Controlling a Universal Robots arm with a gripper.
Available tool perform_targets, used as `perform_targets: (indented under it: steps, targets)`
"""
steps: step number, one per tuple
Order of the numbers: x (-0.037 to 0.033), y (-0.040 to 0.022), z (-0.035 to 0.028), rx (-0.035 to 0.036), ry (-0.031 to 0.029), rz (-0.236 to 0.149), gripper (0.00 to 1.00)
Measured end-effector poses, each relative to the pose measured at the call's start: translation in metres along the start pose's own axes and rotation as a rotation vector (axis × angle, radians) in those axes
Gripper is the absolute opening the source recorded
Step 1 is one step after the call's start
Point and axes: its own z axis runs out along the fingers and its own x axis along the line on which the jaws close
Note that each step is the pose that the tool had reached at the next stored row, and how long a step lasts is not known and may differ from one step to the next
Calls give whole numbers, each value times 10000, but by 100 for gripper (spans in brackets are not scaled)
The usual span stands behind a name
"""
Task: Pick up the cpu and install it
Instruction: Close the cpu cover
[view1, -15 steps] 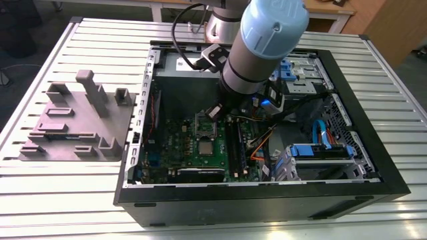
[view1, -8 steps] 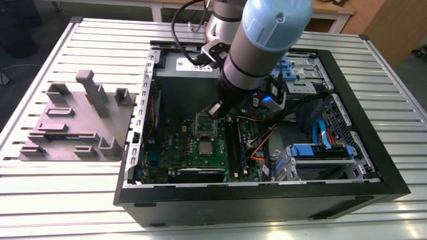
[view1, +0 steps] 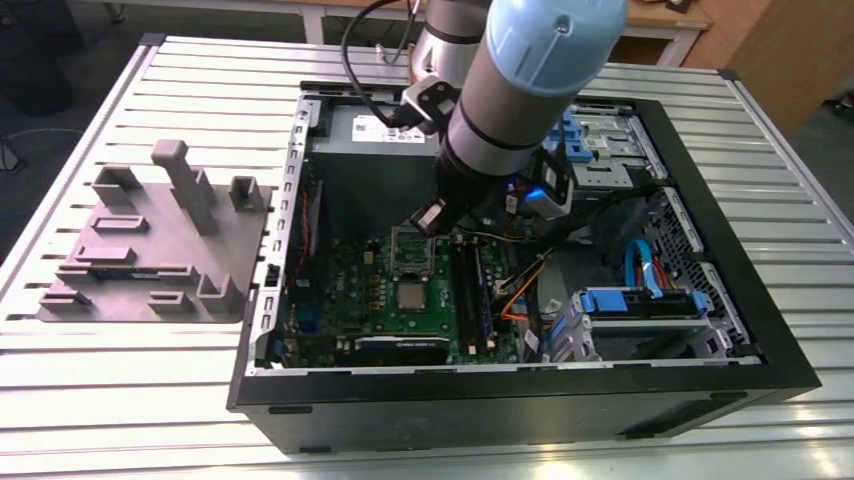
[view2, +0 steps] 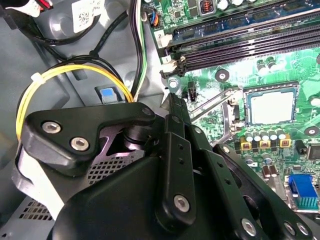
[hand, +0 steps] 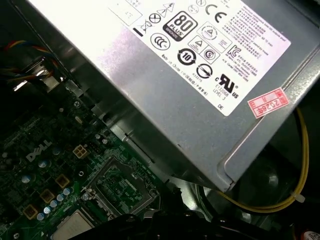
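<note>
One cpu (view1: 410, 294) on motherboard, below gripper (view1: 430, 218)

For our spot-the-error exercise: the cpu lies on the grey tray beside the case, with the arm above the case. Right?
No. The cpu lies on the board inside the case, as the exterior view shows; the arm is above the case.
</note>
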Motion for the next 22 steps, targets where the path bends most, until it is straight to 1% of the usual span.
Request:
perform_targets:
  steps: [7,12,15,22]
  targets:
    - [-6,12,-37,16,79,-194,10]
    - [-6,17,-50,40,163,-376,10]
    - [-6,21,-61,39,188,-453,10]
    - [-6,29,-86,32,225,-596,10]
